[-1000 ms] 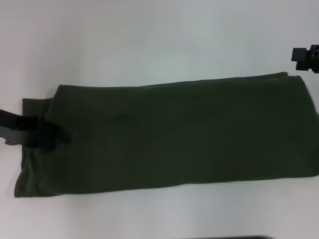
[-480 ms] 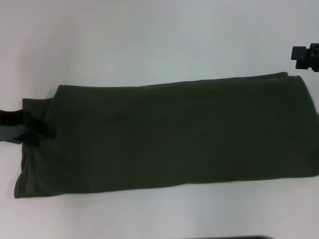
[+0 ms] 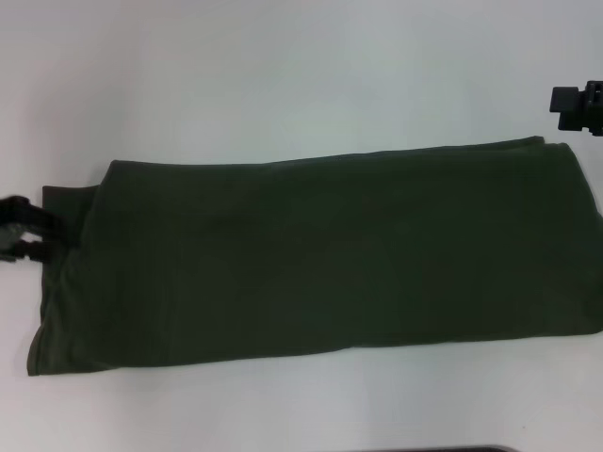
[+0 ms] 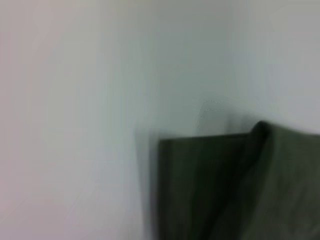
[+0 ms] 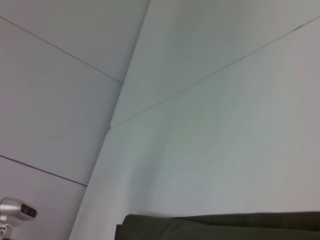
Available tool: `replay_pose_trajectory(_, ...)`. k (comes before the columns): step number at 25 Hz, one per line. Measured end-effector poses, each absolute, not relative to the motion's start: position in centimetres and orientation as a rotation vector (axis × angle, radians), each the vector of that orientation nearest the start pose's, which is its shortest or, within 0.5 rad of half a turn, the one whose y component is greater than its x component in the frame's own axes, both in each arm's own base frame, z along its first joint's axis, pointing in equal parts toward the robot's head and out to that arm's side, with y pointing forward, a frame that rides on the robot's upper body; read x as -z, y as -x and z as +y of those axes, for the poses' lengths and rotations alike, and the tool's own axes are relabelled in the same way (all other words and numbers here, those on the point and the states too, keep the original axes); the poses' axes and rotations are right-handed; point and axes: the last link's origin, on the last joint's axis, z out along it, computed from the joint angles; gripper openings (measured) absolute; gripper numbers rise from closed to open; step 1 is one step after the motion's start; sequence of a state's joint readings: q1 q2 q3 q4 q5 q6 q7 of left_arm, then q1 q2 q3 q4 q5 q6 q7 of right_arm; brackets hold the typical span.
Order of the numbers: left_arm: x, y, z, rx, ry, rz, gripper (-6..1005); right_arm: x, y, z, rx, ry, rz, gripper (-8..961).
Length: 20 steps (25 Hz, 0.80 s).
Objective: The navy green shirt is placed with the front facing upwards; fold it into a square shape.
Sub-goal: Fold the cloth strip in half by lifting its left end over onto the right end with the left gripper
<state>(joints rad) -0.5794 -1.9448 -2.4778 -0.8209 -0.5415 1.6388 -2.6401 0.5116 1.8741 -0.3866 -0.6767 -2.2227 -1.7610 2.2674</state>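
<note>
From the head view, the shirt [image 3: 311, 254] lies flat on the table [image 3: 283, 75], a long band ready for the next fold. The left gripper [image 3: 21, 226] sits at its left end, fingers spread, holding nothing. The right gripper [image 3: 577, 106] waits just past the far right corner; I cannot tell its fingers.

In the left wrist view, a shirt corner [image 4: 210, 185] lies near.

In the right wrist view, the shirt edge [image 5: 220, 227] shows.

Your left hand [image 3: 26, 235] has slid back off the navy green shirt [image 3: 320, 254], now at its left edge.
</note>
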Motion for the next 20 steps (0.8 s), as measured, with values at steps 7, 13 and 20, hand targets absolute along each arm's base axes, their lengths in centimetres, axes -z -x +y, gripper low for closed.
replay_pose_trajectory(7,-9.5,31.6,31.8,-0.075,-2.357,2.395,520,-10.8,-31.6,31.9,-0.743,2.243,1.816,657)
replay_pose_trajectory(13,-7.1,30.1,31.1,-0.122,-2.333,2.240,520,-10.8,-31.7,31.9,-0.743,2.239,1.817,657)
replay_pose_trajectory(20,-4.2,29.4,31.5,-0.023,-2.360,2.181,521,-10.7,-31.7,32.0,-0.739,2.240,1.816,657)
